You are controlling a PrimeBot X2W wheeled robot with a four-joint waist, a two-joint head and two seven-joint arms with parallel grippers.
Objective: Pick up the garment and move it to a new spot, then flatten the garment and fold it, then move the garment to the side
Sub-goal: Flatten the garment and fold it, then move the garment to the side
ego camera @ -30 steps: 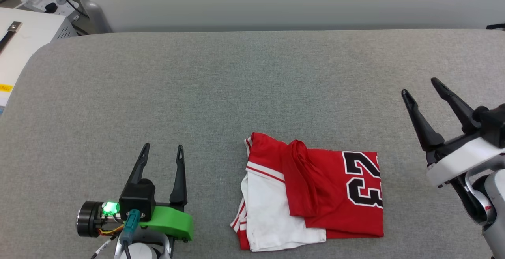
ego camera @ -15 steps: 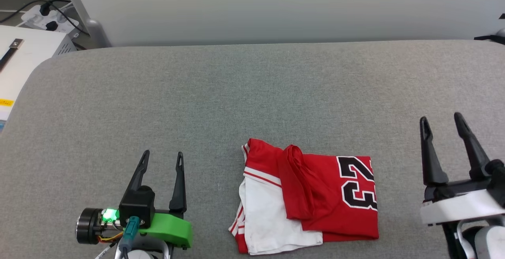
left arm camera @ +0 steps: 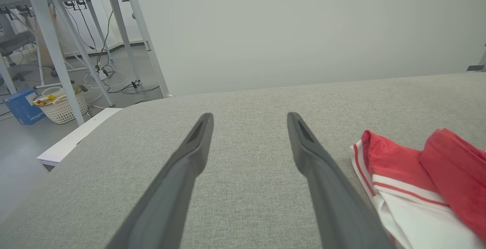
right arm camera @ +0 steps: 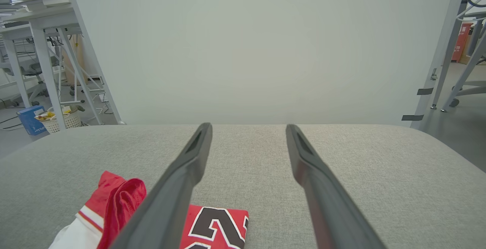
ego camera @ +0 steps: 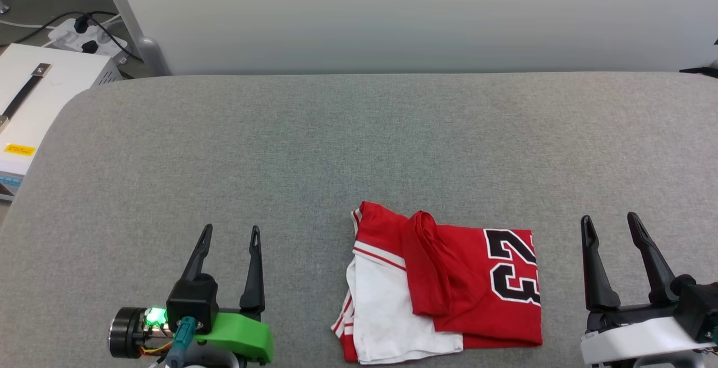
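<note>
Gap on both sides: the left gripper [ego camera: 231, 228] has its two dark fingers [ego camera: 197, 256] spread wide, nothing between them, nothing pinched. The left wrist view confirms it, the left gripper [left arm camera: 249, 115] framing only bare grey cloth of the table [ego camera: 336, 149]. Over to the right gripper [ego camera: 610, 217]: same story, jaws apart and empty, and in its own wrist view the right gripper [right arm camera: 248, 125] points across the grey table [right arm camera: 379, 173] toward the white panel [right arm camera: 265, 51] behind. Whether any fingertip touches the cloth, I cannot tell.

Between the two lies the red jersey shirt [ego camera: 465, 284], folded into a rough rectangle near the front edge of the table, clear of both grippers and nearer the right one. White sleeve with striped trim on its left part, a bunched red fold across the middle, black "23" outlined in white on its right part, turned sideways. The left wrist view catches its striped corner [left arm camera: 402, 173] just beside the left gripper's finger.

Containers now: on the floor past the table's left end, a white laundry basket [left arm camera: 62, 106] holds yellowish items too small to name. A blue box [left arm camera: 22, 106] sits just beside it.
</note>
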